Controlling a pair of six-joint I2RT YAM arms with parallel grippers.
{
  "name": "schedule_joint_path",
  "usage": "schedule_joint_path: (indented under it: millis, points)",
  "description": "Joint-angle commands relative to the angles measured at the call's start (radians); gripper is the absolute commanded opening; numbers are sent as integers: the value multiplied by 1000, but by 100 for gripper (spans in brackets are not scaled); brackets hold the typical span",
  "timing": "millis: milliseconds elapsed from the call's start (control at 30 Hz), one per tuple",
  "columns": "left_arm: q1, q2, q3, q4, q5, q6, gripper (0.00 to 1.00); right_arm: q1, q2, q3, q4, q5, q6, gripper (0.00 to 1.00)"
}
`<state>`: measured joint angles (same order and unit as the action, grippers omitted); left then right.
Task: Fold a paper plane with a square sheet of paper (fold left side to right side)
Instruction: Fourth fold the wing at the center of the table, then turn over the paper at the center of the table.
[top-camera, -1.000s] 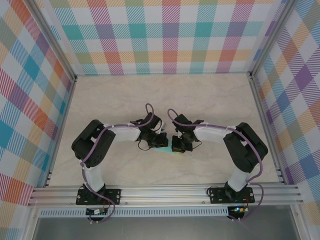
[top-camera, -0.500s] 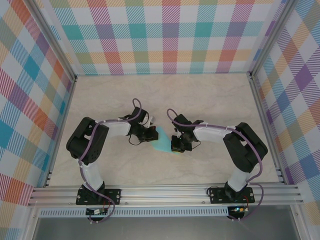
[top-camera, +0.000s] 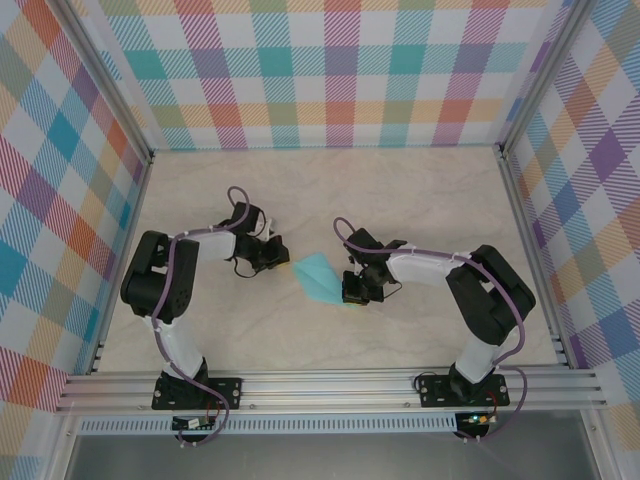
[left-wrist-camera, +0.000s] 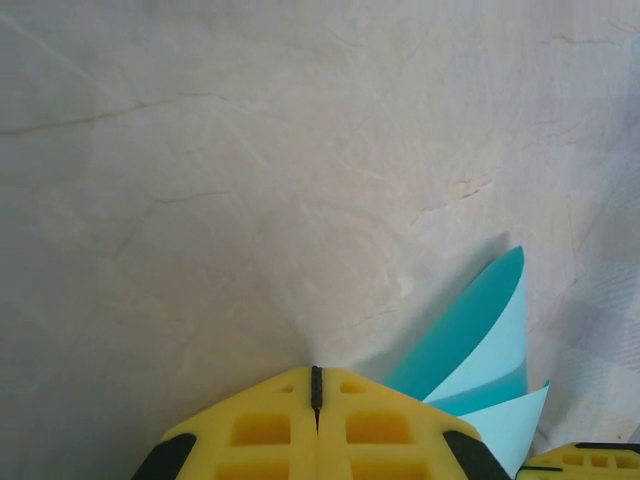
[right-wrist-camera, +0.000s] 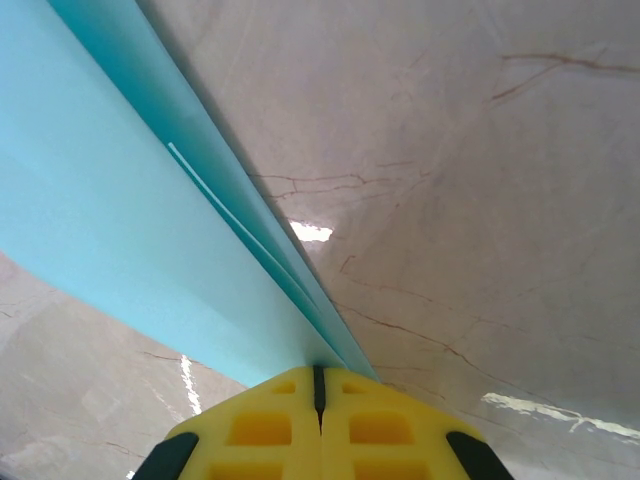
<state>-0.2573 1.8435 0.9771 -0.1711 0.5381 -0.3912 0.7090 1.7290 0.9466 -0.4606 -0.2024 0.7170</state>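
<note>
The teal paper (top-camera: 320, 277) is folded into a narrow pointed shape of several layers and lies at the table's middle, its tip pointing toward the right gripper. My right gripper (top-camera: 352, 290) is shut on its right end. In the right wrist view the layers (right-wrist-camera: 120, 200) run straight into the closed yellow fingertips (right-wrist-camera: 319, 372). My left gripper (top-camera: 283, 255) is shut with nothing in it, a short way left of the paper's wide end. In the left wrist view its tips (left-wrist-camera: 316, 372) meet, and the paper (left-wrist-camera: 480, 330) rises just to their right.
The marbled beige table (top-camera: 420, 200) is walled by plaid panels on three sides, with aluminium rails along the near edge. A corner of the right gripper's yellow finger (left-wrist-camera: 590, 460) shows at the bottom right of the left wrist view.
My left gripper has pulled back to the left, away from the paper, uncovering its wide end. The right gripper has stayed in place, shut on the paper.
</note>
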Motion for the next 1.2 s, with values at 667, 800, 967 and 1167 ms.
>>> schedule_joint_path:
  millis: [667, 800, 967, 1167]
  points:
    - [-216, -299, -201, 167, -94, -292, 37, 6, -650, -191, 6, 320, -188, 100]
    - [-243, -189, -152, 230, -66, -310, 38, 6, -742, -235, 27, 301, -198, 100]
    - [-260, -85, -99, 253, -64, -322, 38, 5, -803, -251, -4, 315, -196, 100]
    - [-263, -47, -57, 309, -26, -339, 26, -13, -864, -287, 25, 276, -186, 100]
